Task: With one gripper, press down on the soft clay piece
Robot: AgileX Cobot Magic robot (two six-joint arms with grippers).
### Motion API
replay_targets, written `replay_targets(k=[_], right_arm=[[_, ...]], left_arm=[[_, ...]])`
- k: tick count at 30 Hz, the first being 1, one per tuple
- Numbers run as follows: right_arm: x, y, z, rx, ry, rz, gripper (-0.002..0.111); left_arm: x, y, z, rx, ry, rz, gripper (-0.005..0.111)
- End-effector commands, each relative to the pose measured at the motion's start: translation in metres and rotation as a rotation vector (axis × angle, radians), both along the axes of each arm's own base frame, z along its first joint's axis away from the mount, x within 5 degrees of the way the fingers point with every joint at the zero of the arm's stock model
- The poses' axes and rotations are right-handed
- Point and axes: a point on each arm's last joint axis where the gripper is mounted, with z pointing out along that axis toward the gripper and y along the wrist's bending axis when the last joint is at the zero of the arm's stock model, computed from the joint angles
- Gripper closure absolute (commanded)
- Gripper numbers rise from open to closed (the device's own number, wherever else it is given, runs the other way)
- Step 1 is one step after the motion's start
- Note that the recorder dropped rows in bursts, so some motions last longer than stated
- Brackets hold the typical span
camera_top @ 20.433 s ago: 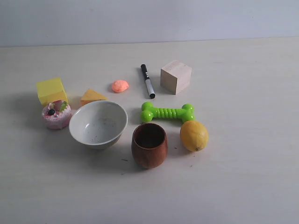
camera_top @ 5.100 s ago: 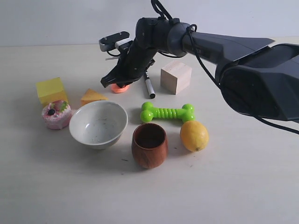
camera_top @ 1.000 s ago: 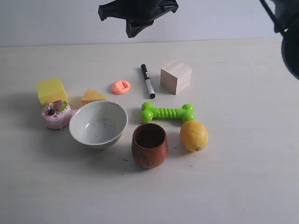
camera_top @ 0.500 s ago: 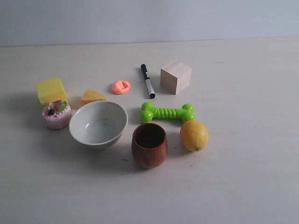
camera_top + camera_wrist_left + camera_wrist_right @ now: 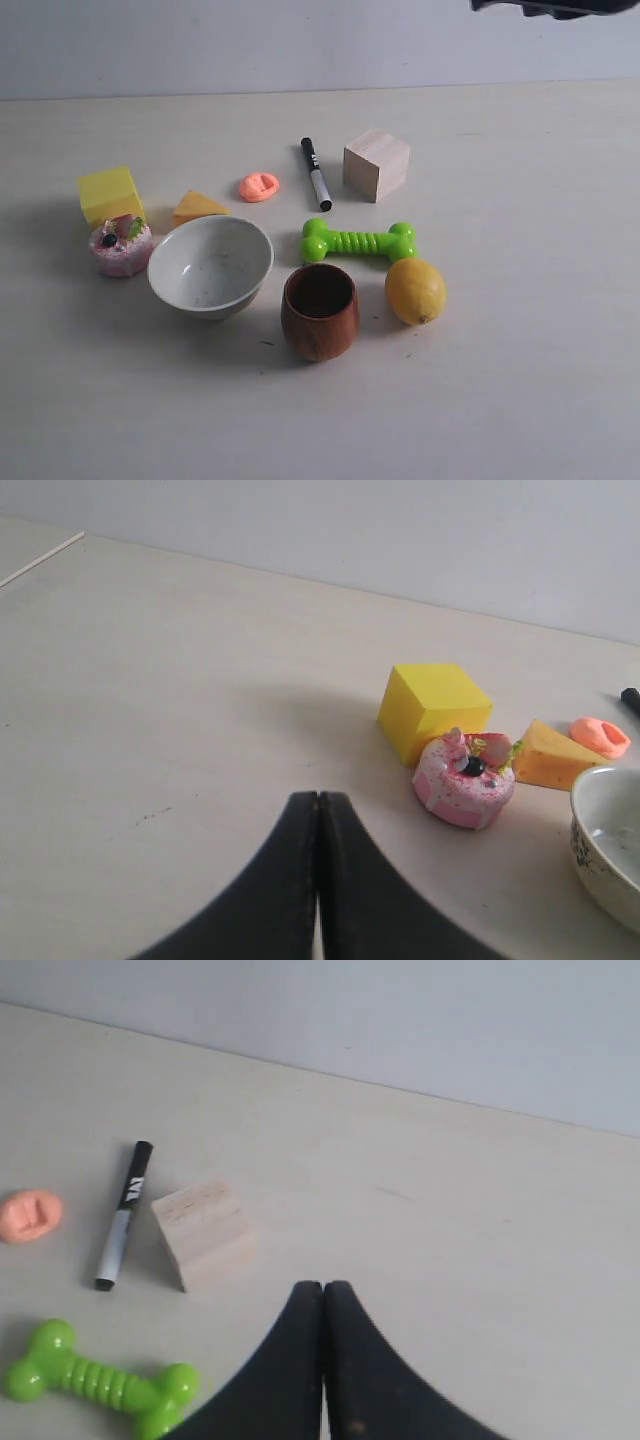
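Note:
The soft clay piece [image 5: 259,186] is a small salmon-orange blob with a dent on top, lying on the table between the orange wedge and the marker. It also shows as the clay piece [image 5: 30,1216] and the clay piece [image 5: 600,736] in the wrist views. My right gripper [image 5: 322,1286] is shut and empty, up above the table beyond the wooden cube [image 5: 203,1231]. Only a dark part of that arm [image 5: 555,7] shows at the exterior view's top right edge. My left gripper [image 5: 318,796] is shut and empty, well to the left of the pink cupcake toy [image 5: 464,778].
On the table stand a yellow cube [image 5: 110,193], an orange wedge [image 5: 198,207], a pink cupcake toy [image 5: 121,245], a white bowl [image 5: 211,265], a brown wooden cup [image 5: 320,310], a lemon [image 5: 415,290], a green bone toy [image 5: 360,241], a black marker [image 5: 316,173] and a wooden cube [image 5: 377,165].
The right arm, out of the exterior view one second ago, has come into it; a dark part of it now shows at the top right edge. The dented clay and other objects stay put.

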Motion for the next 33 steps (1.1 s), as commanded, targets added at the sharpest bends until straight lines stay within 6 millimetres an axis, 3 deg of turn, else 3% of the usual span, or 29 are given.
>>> replay_targets(k=[1,7,11,16,21,29,33], right_arm=[[-0.026,-0.04,-0.006,0.031,-0.087,-0.08,0.108],[-0.073,-0.095,-0.016,0.048,-0.176,-0.265,0.108],[-0.11,-0.119,-0.024,0.046,-0.244,-0.392,0.108],[-0.161,-0.13,-0.041,0.038,-0.339,-0.511,0.108],[-0.19,-0.129,-0.063,0.048,-0.393,-0.567,0.108],[-0.186,-0.121,-0.098,0.217,-0.443,-0.539,0.108],[-0.194,-0.118,-0.108,0.212,-0.518,-0.503,0.108]], left_arm=[[0.0,0.0,0.0,-0.003,-0.005,-0.006,0.107],[0.0,0.0,0.0,-0.003,-0.005,-0.006,0.107],[0.0,0.0,0.0,-0.003,-0.005,-0.006,0.107],[0.0,0.0,0.0,-0.003,-0.005,-0.006,0.107],[0.0,0.0,0.0,-0.003,-0.005,-0.006,0.107],[0.0,0.0,0.0,-0.003,-0.005,-0.006,0.107],[0.0,0.0,0.0,-0.003,-0.005,-0.006,0.107]])
